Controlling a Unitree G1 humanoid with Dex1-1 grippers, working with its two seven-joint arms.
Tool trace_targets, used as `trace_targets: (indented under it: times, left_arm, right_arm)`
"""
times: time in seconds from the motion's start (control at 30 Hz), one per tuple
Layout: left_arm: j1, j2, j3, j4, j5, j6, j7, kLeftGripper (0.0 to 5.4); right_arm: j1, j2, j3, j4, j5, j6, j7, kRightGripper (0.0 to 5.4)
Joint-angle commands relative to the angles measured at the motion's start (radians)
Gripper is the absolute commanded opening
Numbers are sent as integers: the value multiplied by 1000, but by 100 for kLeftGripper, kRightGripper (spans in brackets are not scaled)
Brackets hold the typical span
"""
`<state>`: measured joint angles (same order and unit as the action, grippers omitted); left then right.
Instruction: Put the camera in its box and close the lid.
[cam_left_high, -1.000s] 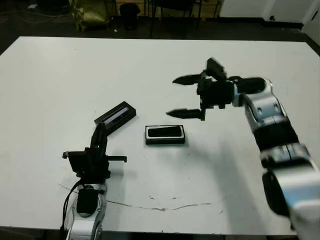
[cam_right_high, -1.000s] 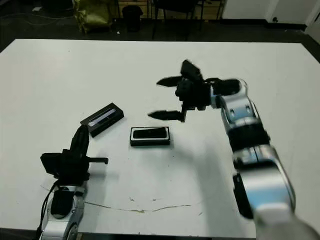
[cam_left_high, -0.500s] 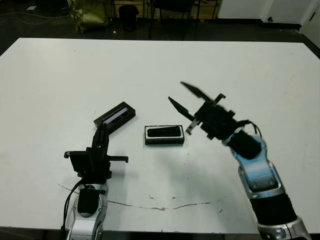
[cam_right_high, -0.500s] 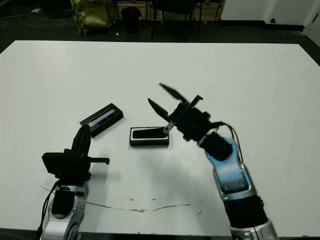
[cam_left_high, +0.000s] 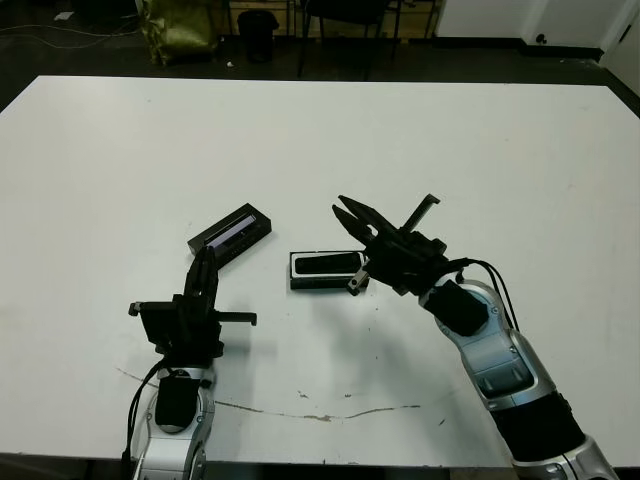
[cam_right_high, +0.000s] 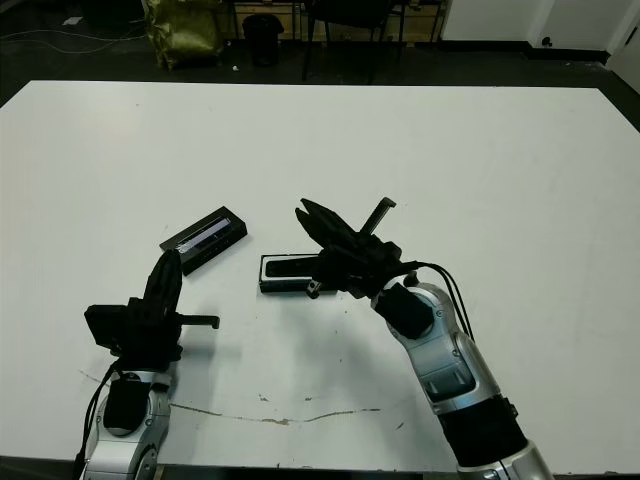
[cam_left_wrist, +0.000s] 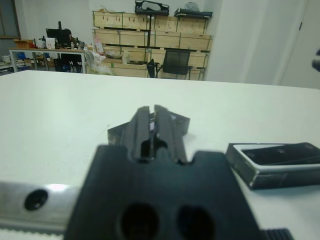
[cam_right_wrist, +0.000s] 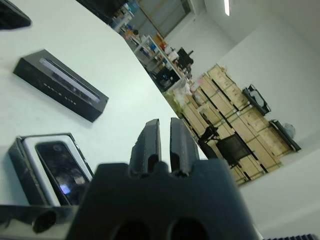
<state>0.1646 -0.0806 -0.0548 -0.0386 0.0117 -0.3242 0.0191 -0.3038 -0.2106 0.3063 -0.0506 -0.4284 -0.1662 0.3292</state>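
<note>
Already the camera (cam_left_high: 328, 264) lies inside the box (cam_left_high: 297, 282), its glossy face up within the white lining, near the middle of the table (cam_left_high: 500, 140). We see the lid (cam_left_high: 232, 229) lying flat on the table just to the left and a little farther back, angled, apart from the box.

Our right gripper (cam_left_high: 352, 216) hangs just beside the box's right end, its fingers pressed nearly together in the right wrist view and holding nothing. Our left gripper (cam_left_high: 203, 267) sits nearer the table's near edge, fingers pressed together, pointing at the lid's near end without clearly touching it.

We judge the step in hand is fetching the lid. To do it well, we should spread one gripper's fingers, take the lid across its narrow sides, keep it level, line its long edges up with the box, and lower it squarely so the camera is not nudged askew.

We can read no brand, label or writing anywhere; the lid's pale strip shows no legible marks.
</note>
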Motion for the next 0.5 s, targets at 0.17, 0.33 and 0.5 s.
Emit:
trace_targets:
  times: [0.17,0.33,0.5]
  left_arm:
    - [9,7,4,5,2,22,1,0]
    - [13,7,1,0,4,23,0,0]
    - [9,11,4,15,6,3,0,0]
  right_arm:
    - [-6,3,33,45,-24,43,-15,3]
    - [1,-3,59,48,-49,103,3,3]
    - [26,-23,87,65,-58,116,19,3]
